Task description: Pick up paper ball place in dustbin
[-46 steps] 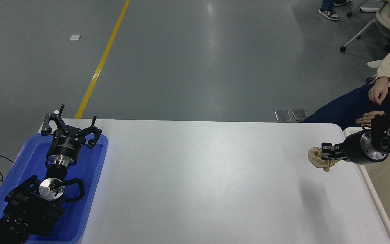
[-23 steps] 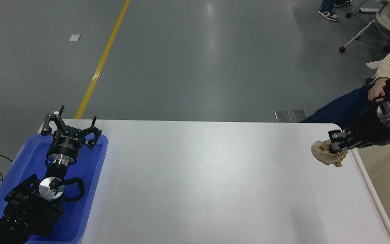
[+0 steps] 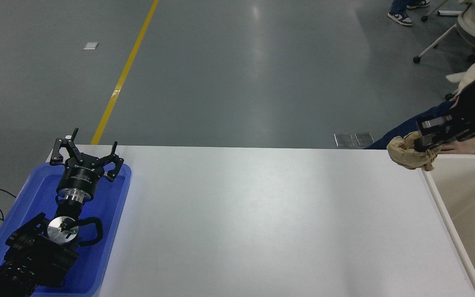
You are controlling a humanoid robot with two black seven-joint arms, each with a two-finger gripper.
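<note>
My right gripper [image 3: 421,142] is shut on the tan, wrinkly paper ball [image 3: 406,152] and holds it in the air above the table's far right corner. The ball hangs just left of the cream-beige dustbin [image 3: 447,206], which stands against the table's right edge with its open top showing. My left gripper [image 3: 85,159] is open and parked over the blue tray at the lower left.
A shallow blue tray [image 3: 27,198] lies on the white table [image 3: 262,222] at the left. A person sits at the far right; a hand [image 3: 466,146] rests just behind the dustbin's far rim, close to my right gripper.
My right gripper has lifted the paper ball and carried it up and to the right, toward the dustbin. More of the dustbin's inside now shows. The left arm has not moved.
</note>
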